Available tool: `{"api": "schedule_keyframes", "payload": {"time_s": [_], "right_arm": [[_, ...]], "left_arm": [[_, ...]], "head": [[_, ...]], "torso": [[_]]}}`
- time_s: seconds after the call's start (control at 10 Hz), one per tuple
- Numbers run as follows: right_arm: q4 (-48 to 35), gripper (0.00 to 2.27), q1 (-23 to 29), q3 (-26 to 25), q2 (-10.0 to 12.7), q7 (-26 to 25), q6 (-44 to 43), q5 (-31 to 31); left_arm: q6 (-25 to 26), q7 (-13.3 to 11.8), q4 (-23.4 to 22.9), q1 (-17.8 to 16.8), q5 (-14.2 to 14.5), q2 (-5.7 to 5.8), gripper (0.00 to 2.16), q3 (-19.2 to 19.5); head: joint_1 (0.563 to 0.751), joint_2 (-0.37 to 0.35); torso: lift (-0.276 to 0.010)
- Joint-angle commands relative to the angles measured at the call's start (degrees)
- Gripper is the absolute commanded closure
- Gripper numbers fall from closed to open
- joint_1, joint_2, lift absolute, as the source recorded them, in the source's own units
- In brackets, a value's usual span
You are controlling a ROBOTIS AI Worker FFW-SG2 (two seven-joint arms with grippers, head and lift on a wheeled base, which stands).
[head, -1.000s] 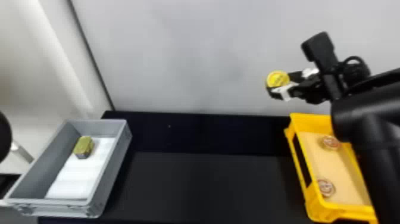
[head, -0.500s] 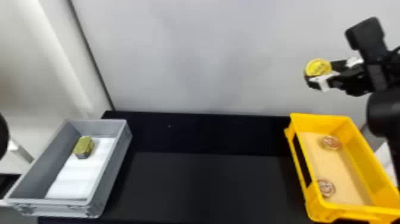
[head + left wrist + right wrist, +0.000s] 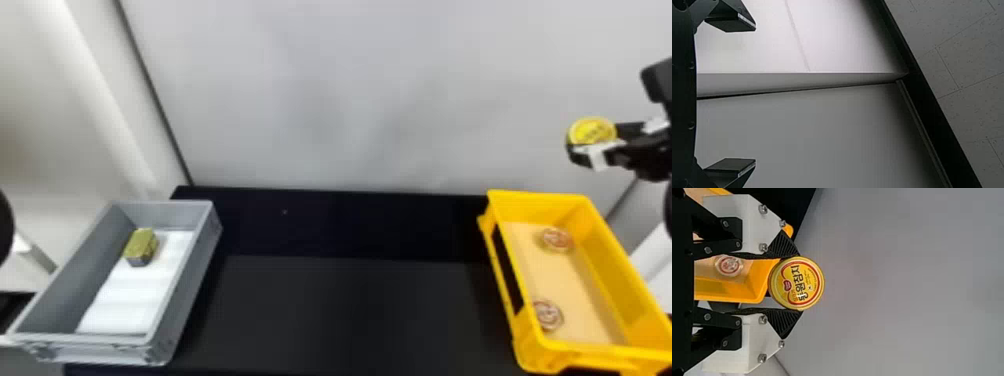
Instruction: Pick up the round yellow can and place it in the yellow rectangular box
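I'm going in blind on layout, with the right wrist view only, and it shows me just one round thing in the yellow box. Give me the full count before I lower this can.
Observer: Two. In the yellow box, one disc lies towards the far end, another disc towards the near end.
Operator: Understood. Now report what sits at the table's left side.
Observer: A grey box with a small gold-topped block inside.
Operator: Last one: state how the left gripper stands.
Observer: The left gripper is open, with nothing between its fingers.
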Motion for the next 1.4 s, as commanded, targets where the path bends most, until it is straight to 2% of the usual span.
{"api": "schedule_keyframes", "payload": {"time_s": [0.0, 0.5, 0.8, 1.3], "right_arm": [[5.08, 0.70, 0.38, -4.58, -0.03, -1.28, -2.71, -2.20], [23.10, 0.70, -2.52, -5.46, -2.14, -14.47, -6.14, -22.34], [30.57, 0.70, -3.13, -5.19, -2.40, -18.52, -8.60, -27.79], [39.18, 0.70, -2.96, -4.32, -3.81, -18.61, -10.89, -31.48]], "left_arm": [[0.13, 0.00, 0.00, -0.02, 0.00, 0.00, 0.07, 0.00], [0.13, -0.17, 0.00, -0.11, 0.00, 0.00, 0.07, -0.09], [0.13, -0.26, 0.00, -0.02, 0.00, -0.09, 0.07, -0.09], [0.13, -0.35, 0.00, 0.07, 0.00, -0.09, 0.07, -0.18]], "head": [[0.694, 0.054], [0.694, 0.054], [0.694, 0.054], [0.694, 0.054]], "torso": [[-0.003], [-0.003], [-0.003], [-0.003]]}}
